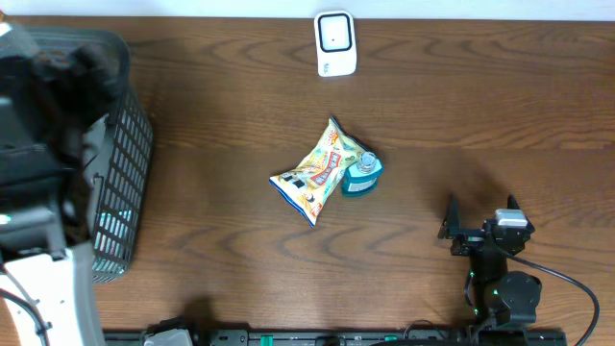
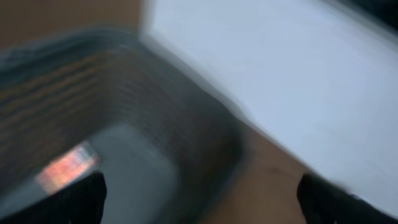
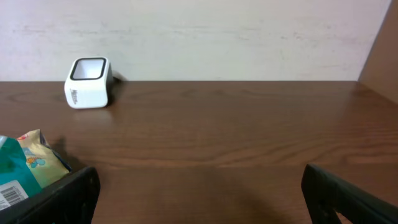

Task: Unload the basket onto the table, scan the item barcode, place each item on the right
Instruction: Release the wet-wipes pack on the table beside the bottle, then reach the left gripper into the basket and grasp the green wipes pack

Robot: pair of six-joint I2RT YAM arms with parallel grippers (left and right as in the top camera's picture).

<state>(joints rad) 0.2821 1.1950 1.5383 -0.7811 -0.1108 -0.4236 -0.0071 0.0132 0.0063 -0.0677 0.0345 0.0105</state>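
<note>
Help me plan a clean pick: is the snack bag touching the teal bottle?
Touching. The overhead view shows the snack bag lying against the teal bottle. The bag's right edge overlaps the bottle, with no gap visible between them.

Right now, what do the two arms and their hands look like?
Right arm: black, green light at its joint, black cable looping off right, pale camera block behind the right hand, whose fingers are black. Left arm: black and pale grey; left hand also black-tipped.
</note>
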